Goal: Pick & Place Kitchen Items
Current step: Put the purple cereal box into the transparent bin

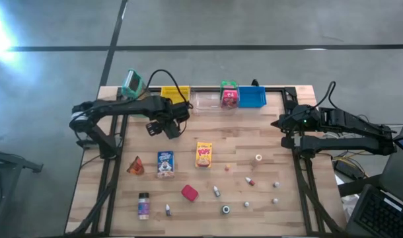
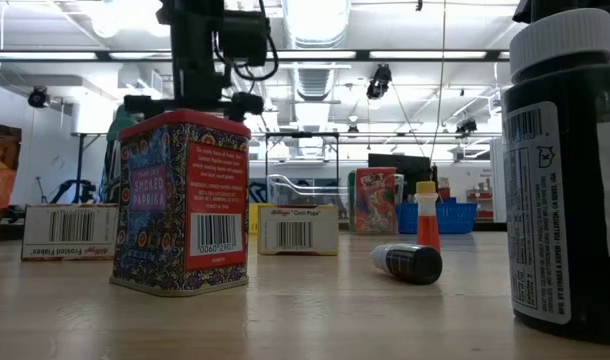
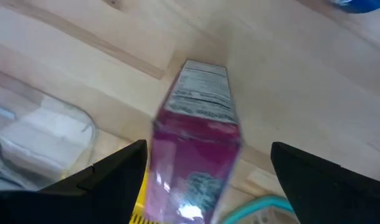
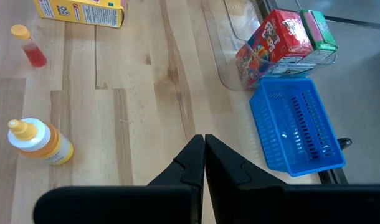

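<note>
High view: the left gripper (image 1: 167,125) hovers near the yellow bin (image 1: 174,94) at the table's far edge, with its jaws open; the right gripper (image 1: 283,124) waits at the right edge. Two cereal boxes, blue (image 1: 165,163) and yellow (image 1: 203,154), one red block (image 1: 189,192), one orange wedge (image 1: 135,165) and one jar (image 1: 143,205) lie mid-table, presumably awaiting pickup. Low view: one large dark bottle stands nearest, one paprika tin (image 2: 183,203) farther back; another dark bottle (image 2: 408,262) lies on its side. Left wrist view: the fingers (image 3: 109,177) stand released, wide apart, with one pink box (image 3: 195,146) between them; contact cannot be confirmed. Right wrist view: the jaws are clenched on nothing; two boxes rest in the clear bin (image 4: 230,37) beside one blue bin (image 4: 296,124).
</note>
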Controlling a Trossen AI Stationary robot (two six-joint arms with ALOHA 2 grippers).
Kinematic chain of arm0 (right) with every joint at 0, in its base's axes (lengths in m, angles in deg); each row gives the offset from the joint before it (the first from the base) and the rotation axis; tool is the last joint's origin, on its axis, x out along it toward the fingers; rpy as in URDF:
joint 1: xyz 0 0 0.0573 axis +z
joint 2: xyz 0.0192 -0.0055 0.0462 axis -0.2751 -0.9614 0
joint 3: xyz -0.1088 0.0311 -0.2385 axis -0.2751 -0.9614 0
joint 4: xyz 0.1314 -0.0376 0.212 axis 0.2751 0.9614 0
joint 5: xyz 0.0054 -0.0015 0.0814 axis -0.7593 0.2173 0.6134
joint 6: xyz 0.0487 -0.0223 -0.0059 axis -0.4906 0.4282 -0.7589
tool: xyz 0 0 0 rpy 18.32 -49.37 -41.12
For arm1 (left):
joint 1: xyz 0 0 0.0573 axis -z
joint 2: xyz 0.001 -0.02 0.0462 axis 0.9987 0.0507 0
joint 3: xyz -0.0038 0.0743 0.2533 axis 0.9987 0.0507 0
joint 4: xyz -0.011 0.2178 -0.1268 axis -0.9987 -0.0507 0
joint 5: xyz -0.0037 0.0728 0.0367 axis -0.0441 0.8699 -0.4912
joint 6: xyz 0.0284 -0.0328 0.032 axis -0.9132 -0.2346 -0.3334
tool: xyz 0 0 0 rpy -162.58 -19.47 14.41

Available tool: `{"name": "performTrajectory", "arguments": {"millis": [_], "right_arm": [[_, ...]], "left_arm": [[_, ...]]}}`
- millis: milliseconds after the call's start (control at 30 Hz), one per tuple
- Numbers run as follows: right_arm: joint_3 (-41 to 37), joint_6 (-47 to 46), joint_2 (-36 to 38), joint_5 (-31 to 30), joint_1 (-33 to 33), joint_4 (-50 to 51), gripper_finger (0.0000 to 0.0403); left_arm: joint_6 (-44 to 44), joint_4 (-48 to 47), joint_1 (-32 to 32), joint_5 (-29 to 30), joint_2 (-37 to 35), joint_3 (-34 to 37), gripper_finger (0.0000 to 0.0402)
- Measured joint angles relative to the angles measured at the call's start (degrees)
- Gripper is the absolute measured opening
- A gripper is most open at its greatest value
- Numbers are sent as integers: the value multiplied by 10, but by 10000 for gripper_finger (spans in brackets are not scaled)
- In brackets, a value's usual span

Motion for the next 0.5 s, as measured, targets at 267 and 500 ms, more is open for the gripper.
{"name": "performTrajectory", "arguments": {"millis": [267, 500], "right_arm": [[0, 0, 0, 0, 0, 0, 8], [0, 0, 0, 0, 0, 0, 8]], "left_arm": [[-41, 80, -6, 11, 0, 55, 346], [-76, 130, -22, 18, 0, 94, 345]]}}
